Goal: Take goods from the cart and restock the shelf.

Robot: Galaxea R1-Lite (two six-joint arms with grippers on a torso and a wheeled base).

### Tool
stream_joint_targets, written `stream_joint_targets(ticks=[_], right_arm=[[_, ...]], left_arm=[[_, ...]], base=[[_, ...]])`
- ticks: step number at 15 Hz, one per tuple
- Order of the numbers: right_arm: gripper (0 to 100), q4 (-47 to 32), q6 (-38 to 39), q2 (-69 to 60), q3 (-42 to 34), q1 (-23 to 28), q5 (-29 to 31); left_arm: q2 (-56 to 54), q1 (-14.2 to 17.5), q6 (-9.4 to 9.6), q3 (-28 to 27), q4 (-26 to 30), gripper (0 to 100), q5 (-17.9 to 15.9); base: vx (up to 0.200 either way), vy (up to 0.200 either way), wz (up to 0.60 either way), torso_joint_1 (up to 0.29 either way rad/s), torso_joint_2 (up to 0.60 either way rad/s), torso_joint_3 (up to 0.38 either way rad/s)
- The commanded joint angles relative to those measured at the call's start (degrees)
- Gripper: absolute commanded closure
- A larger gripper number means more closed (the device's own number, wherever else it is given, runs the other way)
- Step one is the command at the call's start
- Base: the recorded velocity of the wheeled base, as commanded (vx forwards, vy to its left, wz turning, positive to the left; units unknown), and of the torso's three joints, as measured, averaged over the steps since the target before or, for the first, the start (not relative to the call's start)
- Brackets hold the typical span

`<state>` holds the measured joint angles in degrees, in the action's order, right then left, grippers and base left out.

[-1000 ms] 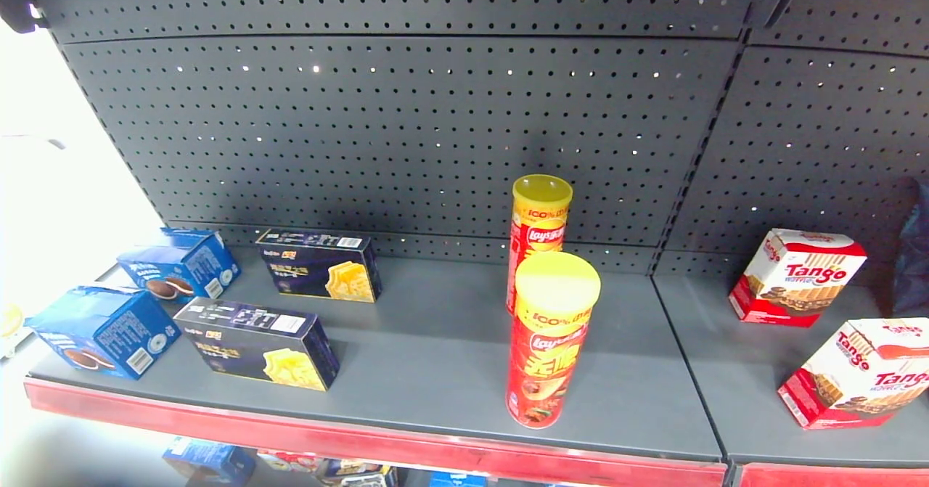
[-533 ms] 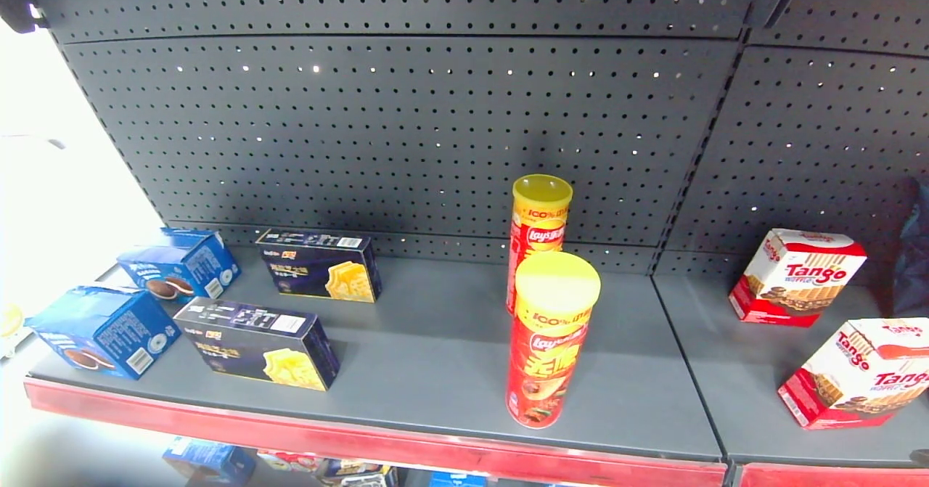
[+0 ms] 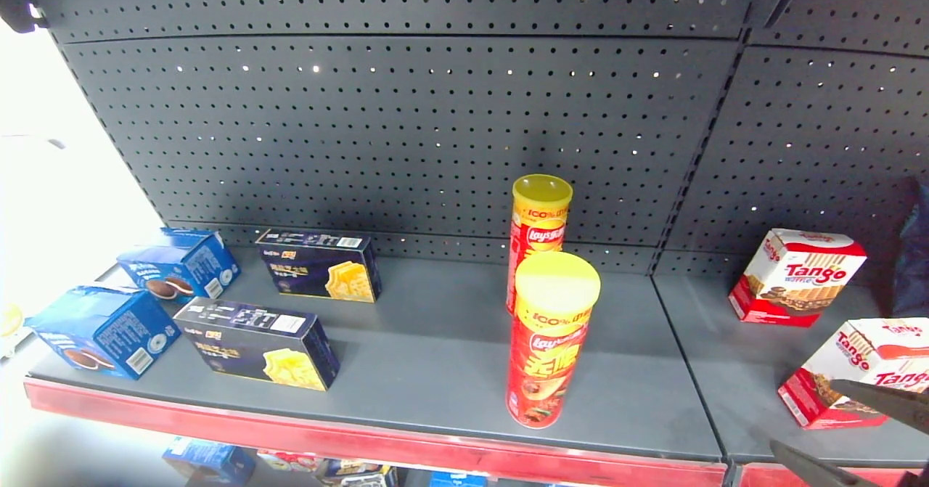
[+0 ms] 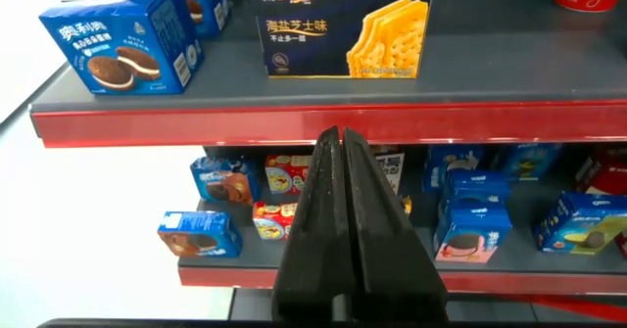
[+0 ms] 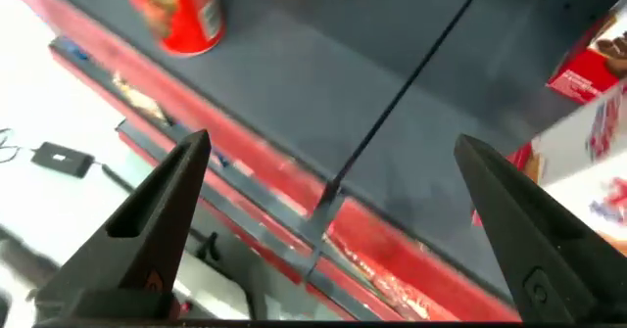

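Right gripper (image 3: 802, 413) is hovering at 4 o'clock, jaws spread wide and carrying nothing, just before the near wafer box (image 3: 864, 371) on the shelf (image 3: 435, 356). Left gripper (image 4: 343, 220) is hanging low before the cracker box (image 4: 343, 24), fingers pressed together, probably parked clear. Chip cans (image 3: 551, 334) are standing upright toward 12 o'clock.

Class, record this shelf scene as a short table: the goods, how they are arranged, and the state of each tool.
Shelf: grey deck, red front edge
Chip cans: two, upright, one behind the other, centre
Blue cookie boxes: two, far left
Dark cracker boxes: two, right of the cookies
Wafer boxes: two, right bay
Left tool: shut, empty
Right tool: open, empty, at the right bay's front edge
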<state>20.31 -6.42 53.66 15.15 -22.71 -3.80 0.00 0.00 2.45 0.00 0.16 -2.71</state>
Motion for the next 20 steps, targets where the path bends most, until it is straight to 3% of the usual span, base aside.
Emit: stream_joint_targets(ticks=[1,7,13,20], right_arm=[[0,9.22,1.94,13.40,-0.39,-3.13,3.28],[0,22.14,3.35,32.21,5.15,-6.47,7.85],[0,24.25,7.48,41.79,13.85,-9.11,7.67],[0,25.31,7.74,43.37,17.63,-10.51,7.49]], left_arm=[[0.00,0.00,0.01,-0.09,0.02,100,-0.02],[0.00,0.00,0.01,0.00,-0.07,100,-0.02],[0.00,0.00,0.01,0.00,-0.07,100,-0.02],[0.00,0.00,0.01,0.00,0.02,100,-0.02]], base=[[0.000,0.000,0.00,0.000,0.00,0.000],[0.000,0.000,0.00,0.000,0.00,0.000],[0.000,0.000,0.00,0.000,0.00,0.000],[0.000,0.000,0.00,0.000,0.00,0.000]])
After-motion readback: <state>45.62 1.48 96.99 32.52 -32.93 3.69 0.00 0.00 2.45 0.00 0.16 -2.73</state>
